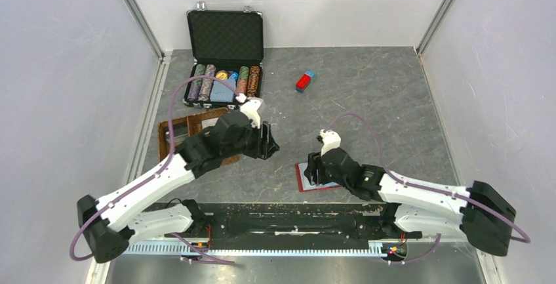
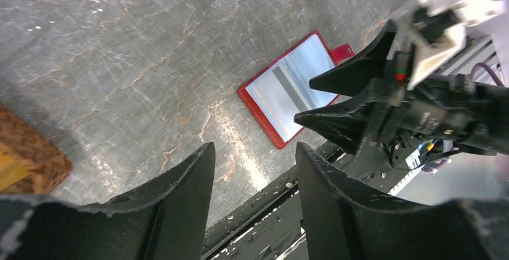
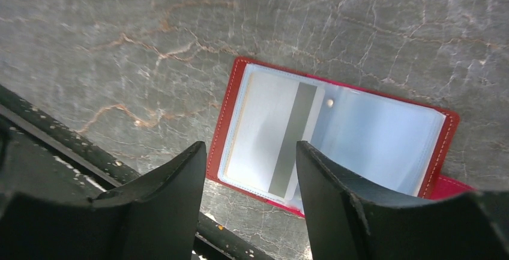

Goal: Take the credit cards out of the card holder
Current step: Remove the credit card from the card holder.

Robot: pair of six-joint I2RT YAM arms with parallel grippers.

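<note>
Overhead, we see the card holder [image 1: 303, 180] lying open and flat on the grey surface [image 1: 374, 100], close to its near edge. Its long axis runs left to right with a slight tilt. The right fingers [image 1: 315, 168] hang directly over it and hide much of it. The left fingers [image 1: 267, 141] sit well apart from it, farther up and to the left, released with nothing in them.

From the left wrist, we look down between the left fingers [image 2: 180, 200], spread and empty, at the card holder [image 2: 282, 95]. It shows a red border around pale, glossy sleeves, its long axis slanting from lower left to upper right. The right fingers [image 2: 351, 74] stand parted above its upper-right end; we cannot tell whether they touch it.

From the right wrist, the card holder [image 3: 384, 134] stretches left to right, dipping toward the right, with pale stitching on its red edge and a small stud at the fold. A pale credit card [image 3: 258, 128] with a dark stripe sits in the left sleeve. The right fingers [image 3: 162, 206] are released, grasping nothing, and the holder's left half lies beyond the gap between their tips.
</note>
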